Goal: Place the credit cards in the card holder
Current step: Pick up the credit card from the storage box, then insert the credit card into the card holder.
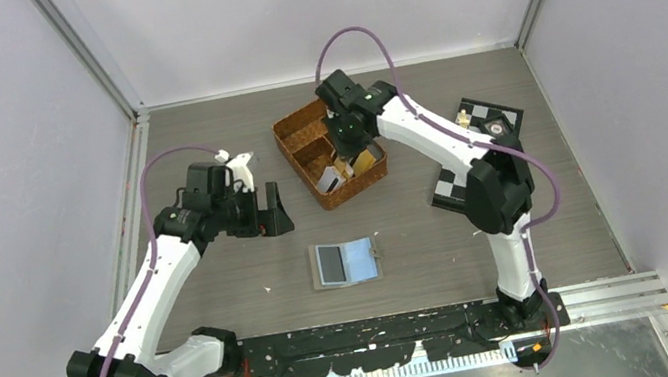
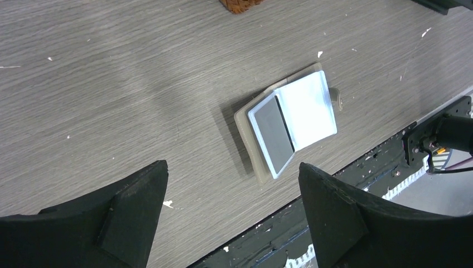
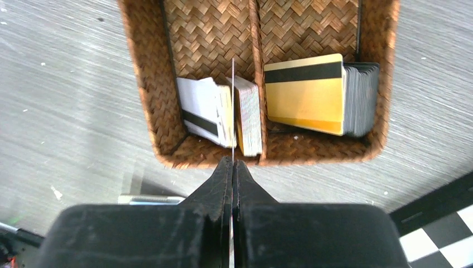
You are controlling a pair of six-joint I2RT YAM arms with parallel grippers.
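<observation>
The card holder (image 1: 347, 262) lies open on the table, grey-olive with clear light-blue sleeves, and shows in the left wrist view (image 2: 290, 125). My left gripper (image 1: 259, 223) is open and empty, hovering left of and above it (image 2: 231, 195). My right gripper (image 1: 347, 146) is over the wicker basket and is shut (image 3: 233, 164) on one thin credit card (image 3: 232, 100), seen edge-on. More credit cards stand in the basket: a gold one with a dark stripe (image 3: 304, 95), a white one with a dark stripe (image 3: 198, 109) and grey stacks (image 3: 360, 97).
The brown wicker basket (image 1: 292, 127) with compartments stands at the back centre (image 3: 139, 84). A black-and-white checkered board (image 1: 491, 118) lies to the right of it. A black rail (image 1: 384, 337) runs along the near table edge.
</observation>
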